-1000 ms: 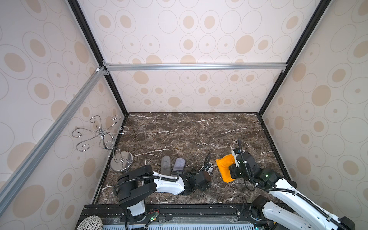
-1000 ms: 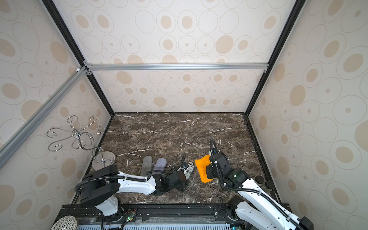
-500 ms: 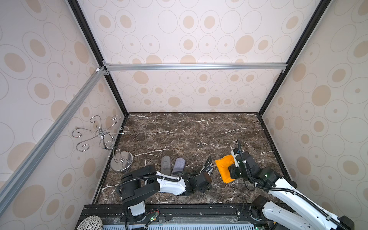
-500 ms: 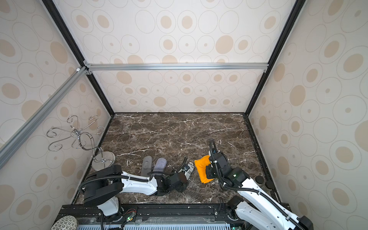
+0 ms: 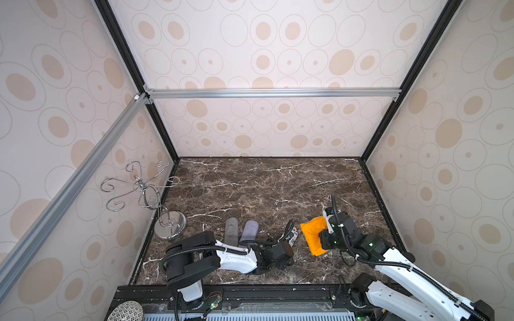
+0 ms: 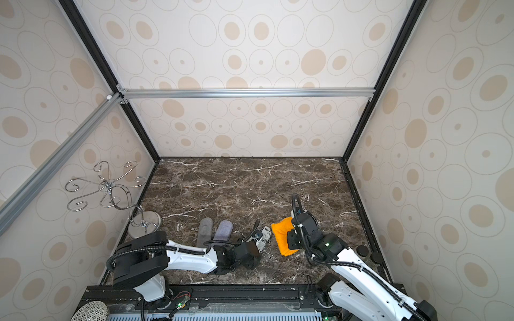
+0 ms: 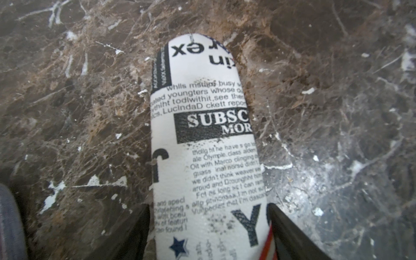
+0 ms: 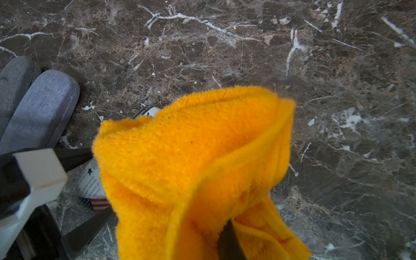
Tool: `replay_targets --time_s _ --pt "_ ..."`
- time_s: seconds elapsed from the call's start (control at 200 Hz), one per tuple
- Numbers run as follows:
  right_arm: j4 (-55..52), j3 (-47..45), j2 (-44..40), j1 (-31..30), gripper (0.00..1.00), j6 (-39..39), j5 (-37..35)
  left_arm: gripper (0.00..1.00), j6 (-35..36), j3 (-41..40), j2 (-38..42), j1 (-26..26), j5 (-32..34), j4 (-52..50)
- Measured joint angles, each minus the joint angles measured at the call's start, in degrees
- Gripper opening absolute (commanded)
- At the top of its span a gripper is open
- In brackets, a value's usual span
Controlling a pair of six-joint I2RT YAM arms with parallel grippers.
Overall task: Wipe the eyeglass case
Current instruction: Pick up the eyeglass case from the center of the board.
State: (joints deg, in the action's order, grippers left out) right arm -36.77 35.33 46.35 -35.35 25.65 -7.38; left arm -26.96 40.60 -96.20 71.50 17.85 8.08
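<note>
A white eyeglass case [image 7: 202, 146] printed like a newspaper lies on the dark marble floor, near the front in both top views [image 5: 292, 236] [image 6: 265, 236]. My left gripper [image 7: 208, 206] is shut on its near end, one black finger [image 7: 283, 225] pressed on each long side. My right gripper [image 8: 216, 238] is shut on a bunched orange cloth [image 8: 198, 157], which hides most of its fingers. The cloth [image 5: 313, 236] hangs just to the right of the case, close beside it, and covers part of the case in the right wrist view.
Two grey fabric cases [image 5: 231, 230] [image 5: 249, 230] lie side by side just left of the printed case. A chrome hook stand [image 5: 169, 225] rises at the left wall. Patterned walls close in the marble floor [image 5: 264, 189] on three sides.
My left gripper's jaws have closed in on the printed case and the arm has shifted slightly. My right gripper with the orange cloth has barely moved.
</note>
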Motion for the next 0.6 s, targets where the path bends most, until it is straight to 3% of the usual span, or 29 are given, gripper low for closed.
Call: replay_targets --time_s 0.22,0.6 --pt "0.46 0.0 0.44 0.0 0.03 -0.09 0.52 0.79 -1.77 -0.15 0.0 0.02 0.07 -0.04" --pt "1.03 0.0 0.44 0.0 0.04 -0.31 1.4 0.68 -1.64 -0.39 -0.17 0.02 0.28 0.55"
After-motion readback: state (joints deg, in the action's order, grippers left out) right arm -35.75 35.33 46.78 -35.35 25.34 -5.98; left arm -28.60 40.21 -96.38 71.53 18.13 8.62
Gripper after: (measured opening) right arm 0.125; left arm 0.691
